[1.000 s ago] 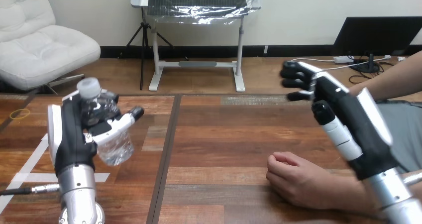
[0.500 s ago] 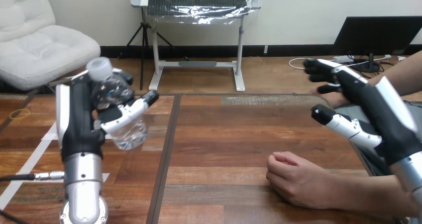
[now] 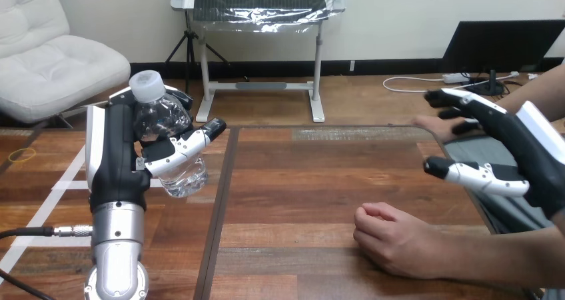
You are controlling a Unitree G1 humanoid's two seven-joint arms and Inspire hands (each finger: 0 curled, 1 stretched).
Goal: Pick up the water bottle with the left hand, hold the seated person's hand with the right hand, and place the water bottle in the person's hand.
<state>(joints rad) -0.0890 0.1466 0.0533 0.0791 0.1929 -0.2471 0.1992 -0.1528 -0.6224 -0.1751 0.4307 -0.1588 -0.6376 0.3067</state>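
Note:
My left hand is raised above the table's left part, fingers and thumb curled round a clear water bottle with a white cap. The bottle stands nearly upright in the grasp, clear of the table. My right hand hovers at the right, open with fingers spread and thumb pointing left. It is above and to the right of the person's hand, apart from it. That hand rests on the table as a loose fist. Another hand of the person lies behind my right hand at the far right.
A dark seam runs down the wooden table near the middle. White tape strips mark the table's left part. A yellow ring lies at the far left edge.
My left hand has lifted the bottle higher and moved it rightward. My right hand has swung right and lowered, thumb now level. The person's fist has stayed put.

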